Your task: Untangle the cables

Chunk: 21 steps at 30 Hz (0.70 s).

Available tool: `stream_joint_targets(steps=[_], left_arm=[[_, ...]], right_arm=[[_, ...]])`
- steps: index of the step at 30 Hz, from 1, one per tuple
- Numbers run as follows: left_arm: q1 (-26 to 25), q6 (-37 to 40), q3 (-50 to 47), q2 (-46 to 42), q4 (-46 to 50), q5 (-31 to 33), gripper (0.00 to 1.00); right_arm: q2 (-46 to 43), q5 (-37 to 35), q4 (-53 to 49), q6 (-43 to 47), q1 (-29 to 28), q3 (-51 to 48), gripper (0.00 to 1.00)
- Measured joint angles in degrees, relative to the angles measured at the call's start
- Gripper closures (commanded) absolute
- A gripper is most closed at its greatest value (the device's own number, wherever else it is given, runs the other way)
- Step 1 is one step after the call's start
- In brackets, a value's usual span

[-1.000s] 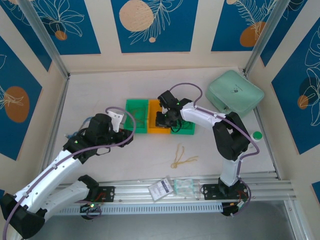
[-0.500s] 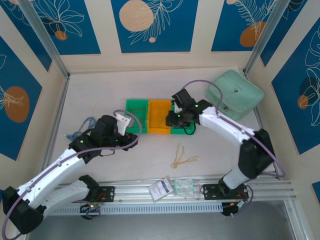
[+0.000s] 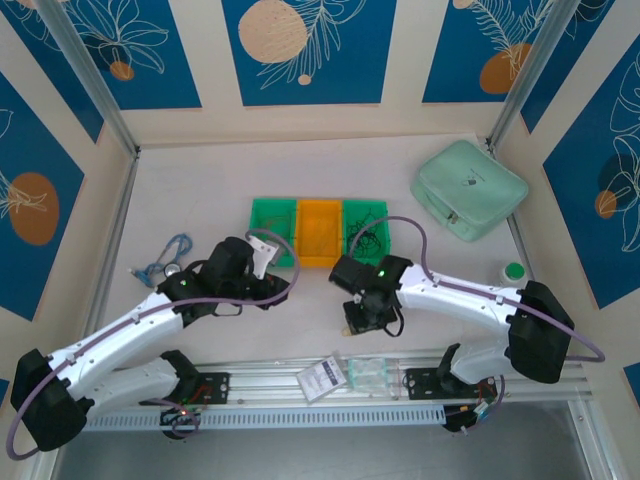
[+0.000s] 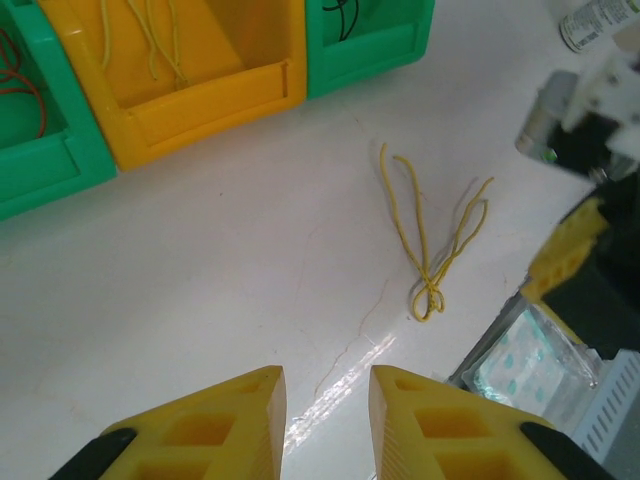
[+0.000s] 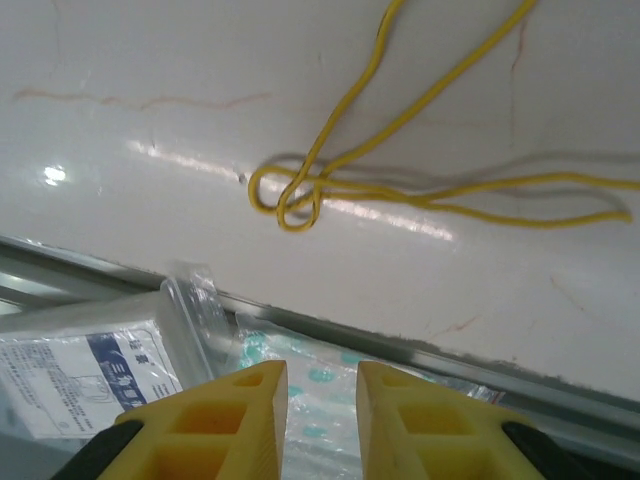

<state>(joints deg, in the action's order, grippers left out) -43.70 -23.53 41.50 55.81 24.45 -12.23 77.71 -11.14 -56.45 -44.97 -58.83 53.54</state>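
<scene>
My right gripper (image 5: 322,372) has swung down off sorting bins (image 3: 319,263), now hovers lower centre of top view, right above knotted yellow cable (image 5: 290,198) lying loose on table (image 3: 200,180) near front rail. Left gripper (image 4: 328,375) has crept right, facing same cable. Both sets of fingers slightly parted, grasping nothing. Other cables (image 4: 150,35) sit sorted in bins. I judge this knot the last job, needing a two-handed pull.

On the table (image 5: 150,60), near its edge: a yellow cable (image 5: 300,195), knotted in a small loop, strands trailing right and up. Past the edge, two plastic bags (image 5: 90,365). Over them, gripper (image 5: 322,372), narrowly parted, empty.
</scene>
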Motion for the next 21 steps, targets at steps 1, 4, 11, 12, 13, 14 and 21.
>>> stream_joint_targets(steps=[1,4,11,12,13,14,21], left_arm=[[0.00,-0.15,0.00,-0.15,0.09,0.28,0.72],[0.00,-0.20,0.00,-0.79,0.39,0.66,0.72],[0.00,-0.44,0.00,-2.82,0.90,1.36,0.72],[0.00,-0.44,0.00,-3.08,1.14,1.57,0.71],[0.00,-0.46,0.00,-3.28,1.38,1.77,0.71],[0.00,-0.44,0.00,-3.52,1.62,1.86,0.71],[-0.04,-0.42,0.00,-4.02,2.80,2.45,0.71]], right_arm=[[0.20,-0.96,-0.37,-1.07,-1.42,0.09,0.74],[2.19,-3.39,-1.49,-3.52,-4.44,1.31,0.74],[9.20,-4.55,0.11,-5.29,-6.05,3.23,0.73],[10.05,-4.52,0.61,-5.29,-6.05,3.37,0.73],[10.71,-4.44,1.01,-5.29,-6.05,3.52,0.73],[11.56,-4.33,1.53,-5.25,-6.05,3.76,0.73],[15.96,-3.82,3.74,-5.03,-5.79,5.38,0.73]])
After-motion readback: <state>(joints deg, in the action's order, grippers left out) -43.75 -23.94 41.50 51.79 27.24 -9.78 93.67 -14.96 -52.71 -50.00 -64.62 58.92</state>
